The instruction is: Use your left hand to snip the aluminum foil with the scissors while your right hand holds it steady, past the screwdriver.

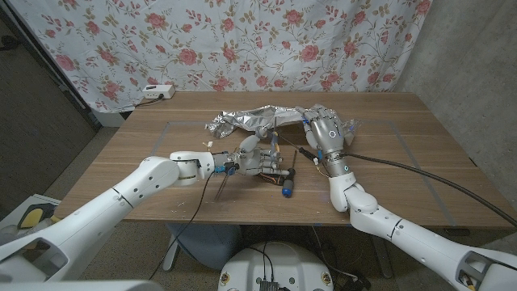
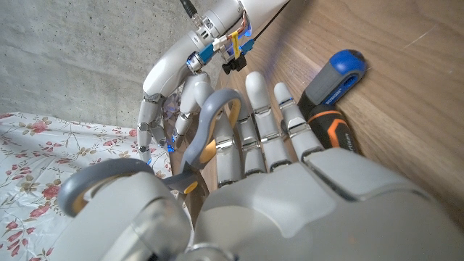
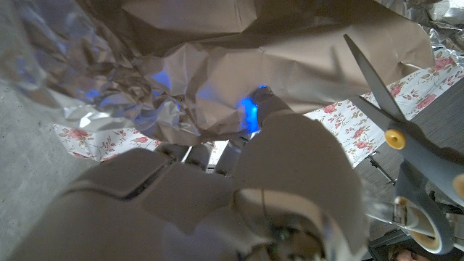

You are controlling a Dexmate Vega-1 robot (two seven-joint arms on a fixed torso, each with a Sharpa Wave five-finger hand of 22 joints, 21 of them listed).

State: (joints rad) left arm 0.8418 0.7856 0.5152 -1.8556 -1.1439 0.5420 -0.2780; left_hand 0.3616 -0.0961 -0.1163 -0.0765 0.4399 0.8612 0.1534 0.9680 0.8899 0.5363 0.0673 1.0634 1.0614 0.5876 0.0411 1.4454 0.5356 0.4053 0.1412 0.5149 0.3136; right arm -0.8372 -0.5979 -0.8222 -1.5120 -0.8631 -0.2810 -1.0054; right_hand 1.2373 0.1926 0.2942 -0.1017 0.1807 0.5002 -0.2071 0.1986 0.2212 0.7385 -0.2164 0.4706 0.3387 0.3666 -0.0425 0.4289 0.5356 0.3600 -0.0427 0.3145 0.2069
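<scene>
The crumpled aluminum foil (image 1: 252, 121) lay toward the tabletop's far edge, around its middle. The right hand (image 1: 325, 129) gripped the foil's right end, its fingers wrapped in the sheet. The left hand (image 1: 257, 156) grasped the grey-handled scissors (image 2: 192, 156), whose blades stood parted just beside the foil's edge. The screwdriver (image 1: 287, 184), blue and dark grey at the handle, lay on the table (image 1: 420, 162) below the left hand's fingers (image 2: 286, 119).
</scene>
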